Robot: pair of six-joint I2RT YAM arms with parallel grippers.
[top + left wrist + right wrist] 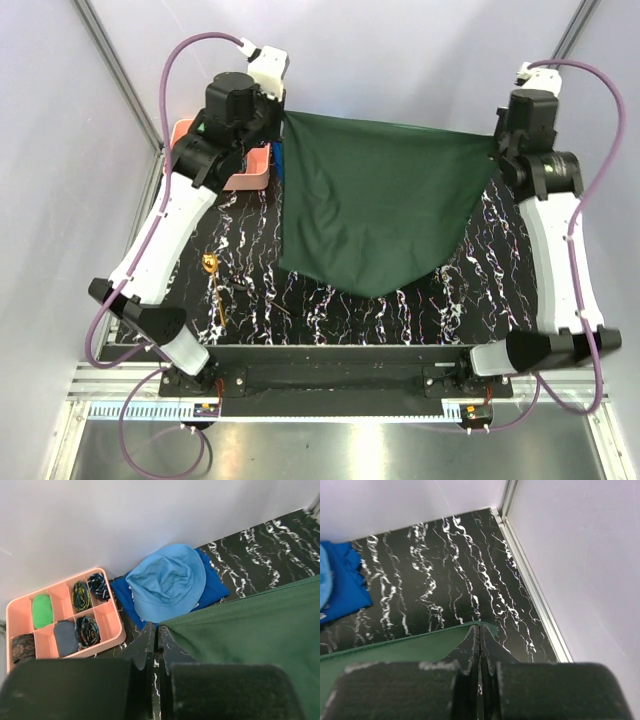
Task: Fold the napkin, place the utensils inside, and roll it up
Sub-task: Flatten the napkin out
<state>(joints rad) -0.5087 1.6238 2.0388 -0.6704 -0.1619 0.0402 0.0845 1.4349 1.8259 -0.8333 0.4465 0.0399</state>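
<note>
The dark green napkin (375, 200) hangs stretched between both grippers above the black marbled table, its lower corner pointing toward the front. My left gripper (277, 120) is shut on the napkin's left top corner (240, 630). My right gripper (497, 143) is shut on its right top corner (420, 647). The gold utensils (216, 288) lie on the table at the front left, beside my left arm, the spoon bowl toward the back. In the wrist views, both grippers (156, 628) (480, 628) have their jaws pressed together on the cloth edge.
A pink compartment tray (245, 180) (107, 617) with rolled cloths stands at the back left. A light blue hat (167, 582) lies on a royal-blue cloth (212, 587) next to it. The table's metal right edge (530, 580) meets the wall.
</note>
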